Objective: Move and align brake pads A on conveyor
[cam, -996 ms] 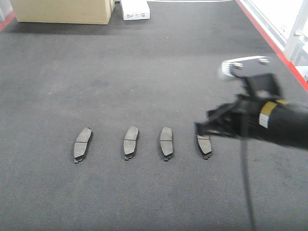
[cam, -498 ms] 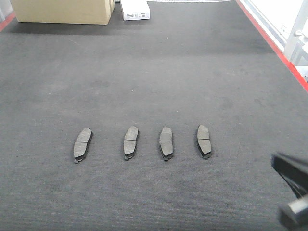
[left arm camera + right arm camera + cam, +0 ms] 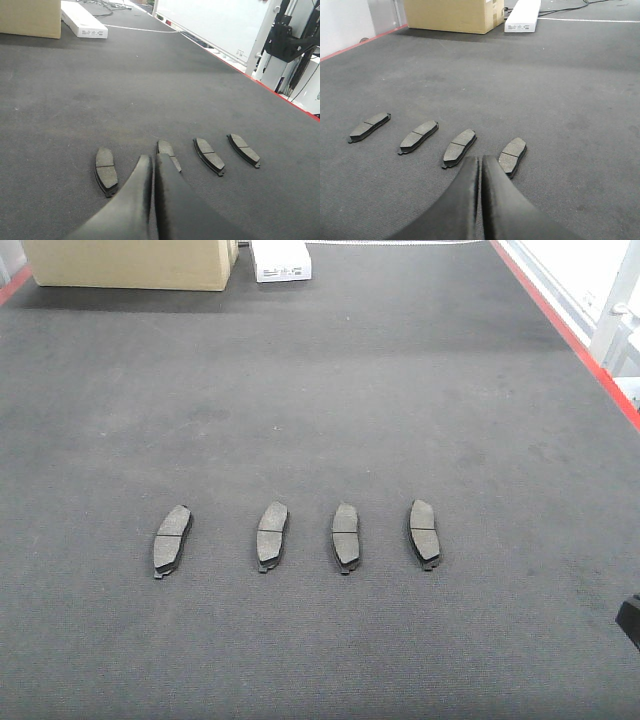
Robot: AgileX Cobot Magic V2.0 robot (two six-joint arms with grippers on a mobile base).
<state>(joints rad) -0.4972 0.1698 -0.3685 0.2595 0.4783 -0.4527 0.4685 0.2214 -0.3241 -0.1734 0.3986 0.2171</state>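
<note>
Pads lie in a row on your conveyor, long axes pointing toward 12 o'clock. Both grippers, left and right, are clenched and empty, hanging well above the belt on the near side of the row, one out to each side.

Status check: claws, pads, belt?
Left claw shut, empty; right claw shut, empty. Four dark grey-brown grooved brake pads in a row on the charcoal felt belt, untouched. Cardboard box and white box far off.

Four dark grooved brake pads A side by side, flat on charcoal conveyor.
</note>
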